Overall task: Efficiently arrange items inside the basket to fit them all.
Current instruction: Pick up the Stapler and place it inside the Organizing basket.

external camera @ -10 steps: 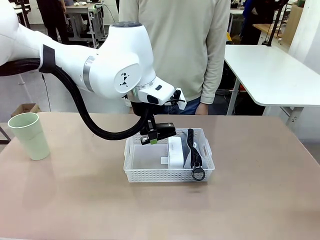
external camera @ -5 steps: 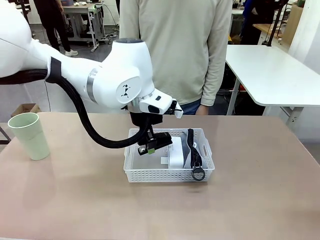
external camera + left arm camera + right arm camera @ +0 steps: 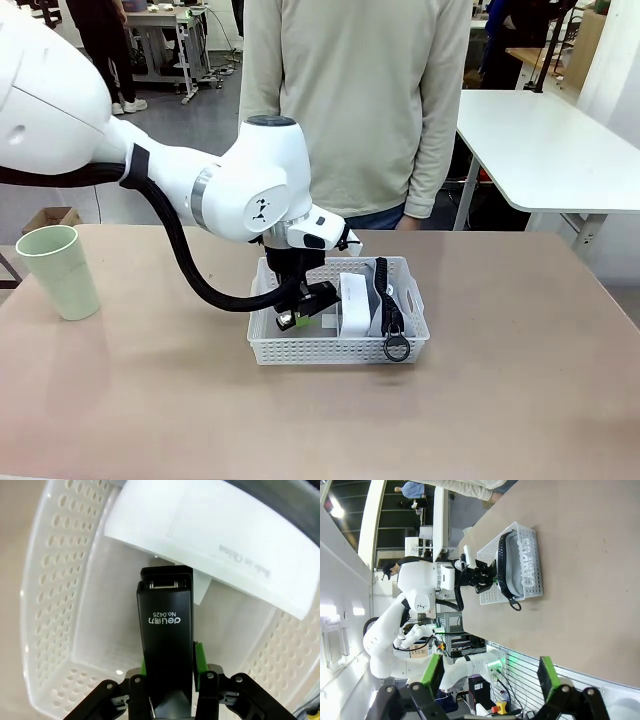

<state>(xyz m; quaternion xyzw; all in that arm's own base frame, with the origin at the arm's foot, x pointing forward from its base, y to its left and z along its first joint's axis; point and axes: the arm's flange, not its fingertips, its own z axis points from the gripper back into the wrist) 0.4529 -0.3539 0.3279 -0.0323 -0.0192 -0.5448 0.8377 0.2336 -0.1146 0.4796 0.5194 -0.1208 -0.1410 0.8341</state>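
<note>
The small black stapler [image 3: 165, 645] lies between my left jaws. Its long axis runs across my fingers, and its metal-slotted nose, the end farthest from me, aims sideways inside the white basket [image 3: 55, 580], just short of the white boxy device [image 3: 225, 545]. My left jaws are clamped narrow on its smooth black sides, with the green pads [image 3: 199, 656] against either flank. Its rear end is cut off at the wrist view's bottom edge, and I cannot tell whether it touches the floor. From the front, the stapler [image 3: 320, 295] is partly hidden by my wrist, low inside the basket [image 3: 330, 352] with its perforated plastic walls. The device [image 3: 352, 300] sits between the stapler and the grey "CAMPUS" pouch [image 3: 385, 290], whose black ring [image 3: 397, 348] hangs over the near wall. The basket stands mid-desk [image 3: 500, 400]. The pale green cup [image 3: 58, 270] is upright near the desk's left edge. My right jaws are spread wide, empty, well apart from the basket.
</note>
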